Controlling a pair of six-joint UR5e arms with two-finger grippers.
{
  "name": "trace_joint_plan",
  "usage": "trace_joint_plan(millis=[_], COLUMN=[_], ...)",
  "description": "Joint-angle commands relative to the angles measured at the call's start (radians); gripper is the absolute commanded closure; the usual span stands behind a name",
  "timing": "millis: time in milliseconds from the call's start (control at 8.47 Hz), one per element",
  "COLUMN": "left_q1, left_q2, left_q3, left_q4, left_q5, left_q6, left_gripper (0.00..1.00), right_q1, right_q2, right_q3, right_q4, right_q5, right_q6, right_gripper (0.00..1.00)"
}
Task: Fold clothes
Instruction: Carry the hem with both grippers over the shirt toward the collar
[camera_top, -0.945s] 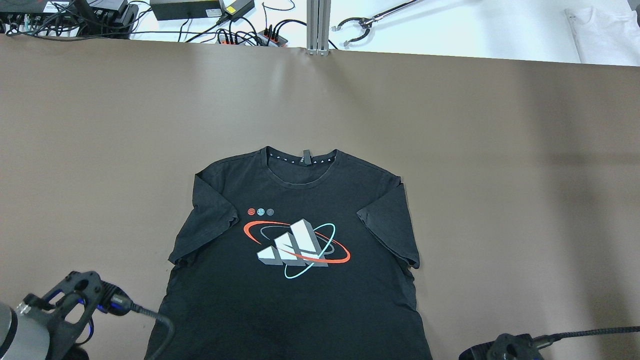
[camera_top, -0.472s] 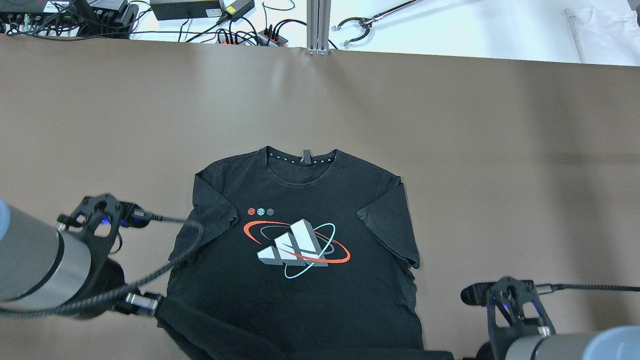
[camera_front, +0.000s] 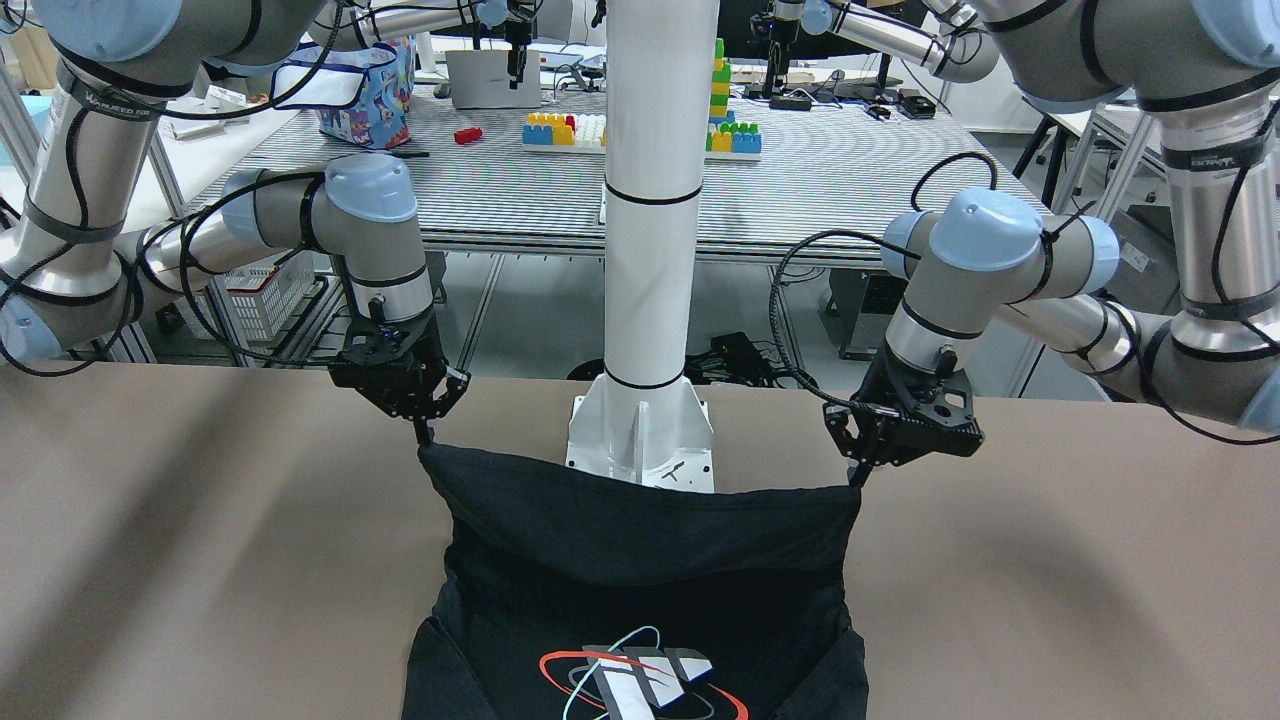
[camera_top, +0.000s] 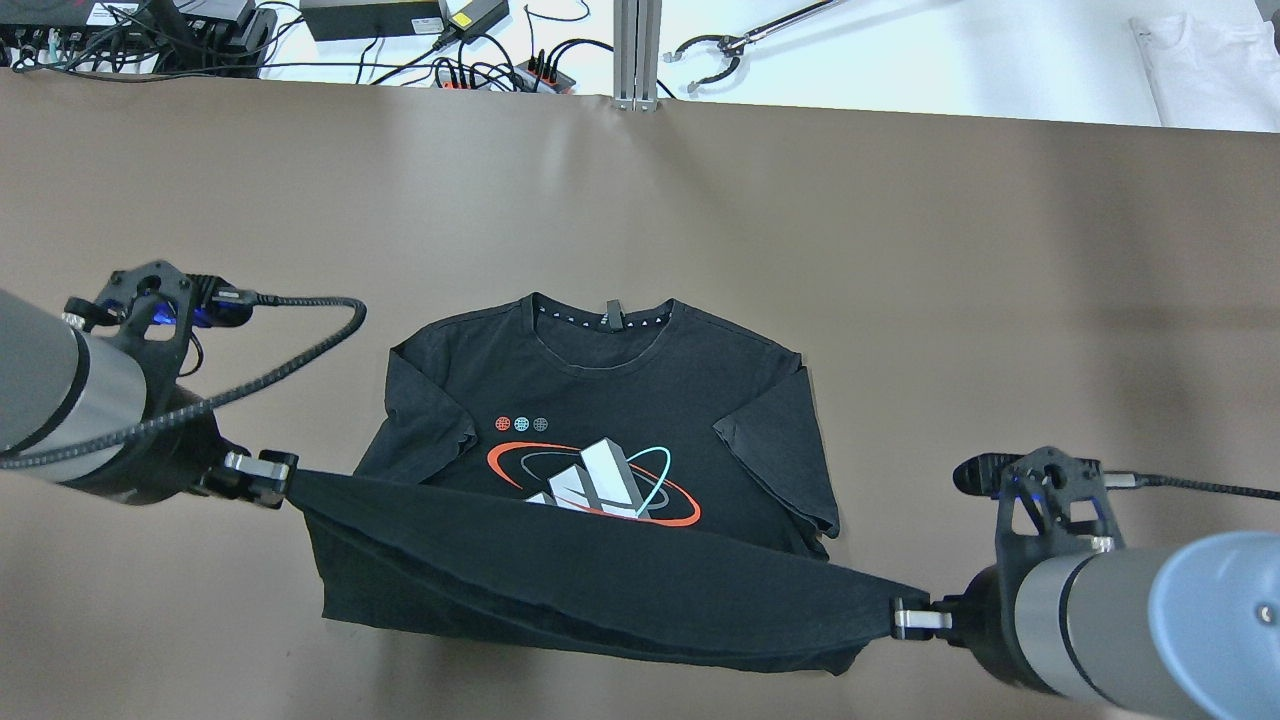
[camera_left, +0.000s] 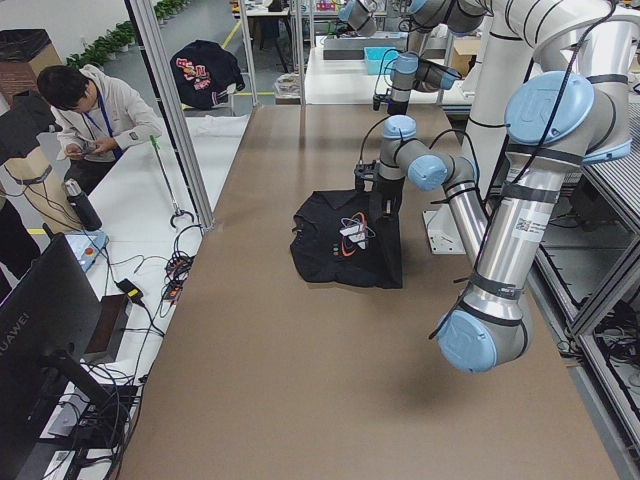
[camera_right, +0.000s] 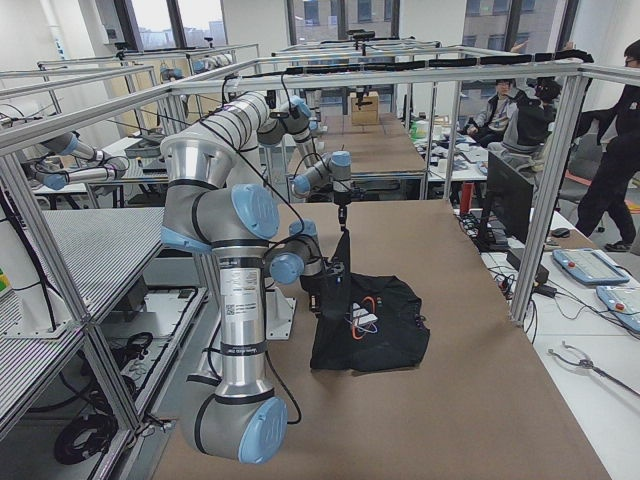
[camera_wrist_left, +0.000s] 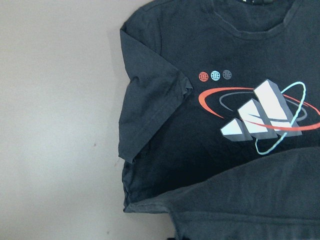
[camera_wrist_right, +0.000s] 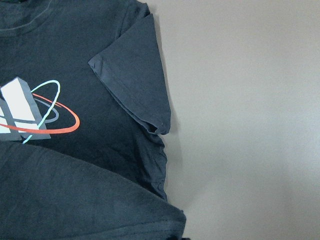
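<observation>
**Hem up, first fold in hand**

Black T-shirt (camera_top: 600, 400) lies print-up on the table (camera_top: 900, 250), collar (camera_top: 604, 362) far from the robot. Clamped on one bottom corner each, left gripper (camera_top: 283, 480) and right gripper (camera_top: 905, 620) hold the hem (camera_top: 600, 565) raised and taut between them. Next, probably: carry the hem evenly toward the collar, lower it, let go.

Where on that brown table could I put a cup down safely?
Bare brown table lies beyond the collar of the black printed T-shirt, across to the far edge. It is crowded on the robot's side: both arms' jaws hold the shirt's hem lifted and stretched there, by the white pole base.
</observation>
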Motion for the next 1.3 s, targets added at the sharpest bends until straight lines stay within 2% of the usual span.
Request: trace_joint_plan(millis=[0,236,472,709,1181], left_q1=[-0.067,-0.118,-0.12,-0.127,-0.117], left_q2=[-0.065,-0.111,-0.123,-0.125,-0.132], left_q3=[0.128,0.234,0.337,0.427,0.628], left_q4=[-0.003,-0.011,-0.104,-0.185,-0.362], left_q5=[0.0,0.005,0.014,0.04,0.1], left_q6=[0.042,0.075,0.08,0.082,0.082], left_gripper=[1.0,1.0,1.0,1.0,1.0], right_q1=[0.06,0.136,0.189,0.21,0.227], right_q2=[0.049,0.091,0.152,0.166,0.238], right_q3=[-0.07,-0.152,-0.252,-0.358,-0.639], right_q4=[0.004,0.007,0.008,0.118,0.322], right_q5=[0.003,0.012,0.012,0.011,0.001], right_q6=[-0.049,-0.121,-0.145,-0.162,-0.165], right_gripper=[1.0,1.0,1.0,1.0,1.0])
